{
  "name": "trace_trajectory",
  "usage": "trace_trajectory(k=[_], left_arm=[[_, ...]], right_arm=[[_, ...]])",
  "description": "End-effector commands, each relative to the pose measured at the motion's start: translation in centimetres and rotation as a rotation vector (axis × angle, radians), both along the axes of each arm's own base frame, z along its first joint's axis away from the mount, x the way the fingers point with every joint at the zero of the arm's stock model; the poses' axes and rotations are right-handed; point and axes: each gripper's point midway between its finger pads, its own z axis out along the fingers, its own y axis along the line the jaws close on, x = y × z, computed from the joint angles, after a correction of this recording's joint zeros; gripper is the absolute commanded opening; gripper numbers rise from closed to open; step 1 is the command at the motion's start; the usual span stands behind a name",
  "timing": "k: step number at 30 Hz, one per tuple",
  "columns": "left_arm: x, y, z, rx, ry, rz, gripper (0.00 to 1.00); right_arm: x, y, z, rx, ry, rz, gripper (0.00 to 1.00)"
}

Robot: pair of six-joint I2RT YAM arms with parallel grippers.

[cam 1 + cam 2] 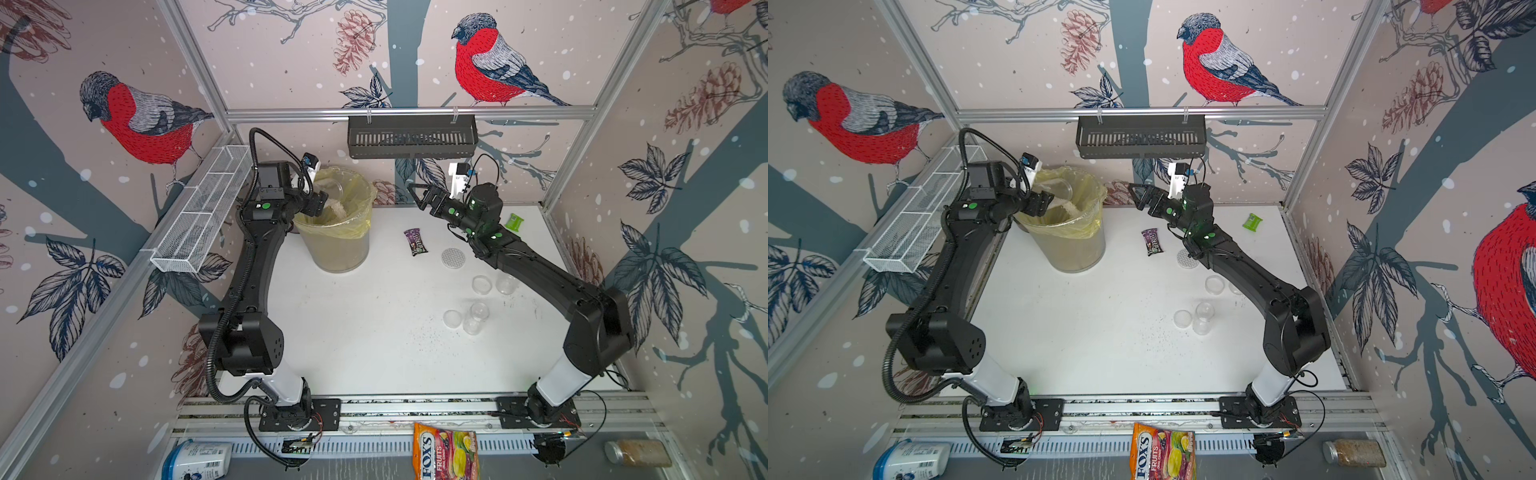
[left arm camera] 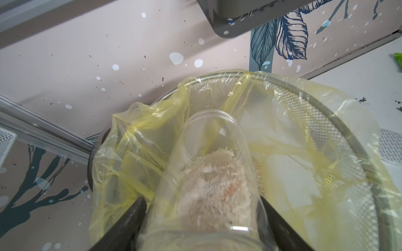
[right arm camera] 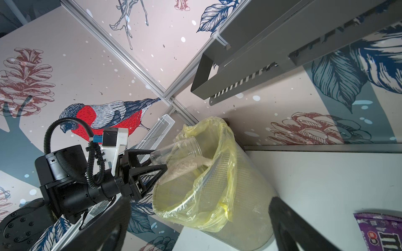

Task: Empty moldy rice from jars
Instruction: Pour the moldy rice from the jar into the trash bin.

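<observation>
My left gripper [image 2: 201, 202] is shut on a wide clear jar [image 2: 195, 130], which it holds tilted with its open mouth over the bin [image 1: 336, 249] lined with a yellow bag. Moldy rice [image 2: 213, 180] lies along the jar's lower side, reaching toward the mouth; the right wrist view shows the same rice [image 3: 187, 165]. Two slim jars [image 1: 476, 318] [image 1: 506, 284] stand open on the table's right side, beside their clear lids [image 1: 452, 318] [image 1: 482, 285] and a dotted silver lid [image 1: 453, 257]. My right gripper [image 1: 417, 195] hangs open in the air right of the bin, holding nothing.
A purple candy packet [image 1: 415, 242] and a green packet [image 1: 514, 221] lie on the table. A black shelf [image 1: 411, 137] hangs on the back wall, a white wire basket [image 1: 203, 208] on the left wall. Dark specks [image 1: 419, 336] are scattered mid-table. A candy bag [image 1: 446, 453] lies in front.
</observation>
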Motion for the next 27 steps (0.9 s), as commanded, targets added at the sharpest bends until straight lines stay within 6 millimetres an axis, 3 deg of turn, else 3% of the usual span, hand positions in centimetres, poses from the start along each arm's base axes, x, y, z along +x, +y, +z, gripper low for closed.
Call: trace_trajectory(k=[1,15,21,27], left_arm=[[-0.2,-0.1,-0.9,0.019,0.048,-0.020,0.32],[1.5,-0.1,-5.0,0.119,0.271,-0.038,0.33],[1.7,-0.8,-4.8,0.125,0.275,-0.053,0.34],[1.7,-0.6,-6.1,0.184,0.317,-0.025,0.35]], right_arm=[[-0.4,-0.4,1.2,0.037,-0.036,0.012,1.00],[-0.5,-1.1,0.1,0.039,-0.015,0.001,1.00],[-0.5,-1.6,-0.3,0.044,-0.008,-0.002,1.00],[-0.4,-2.1,-0.6,0.041,-0.002,-0.010,1.00]])
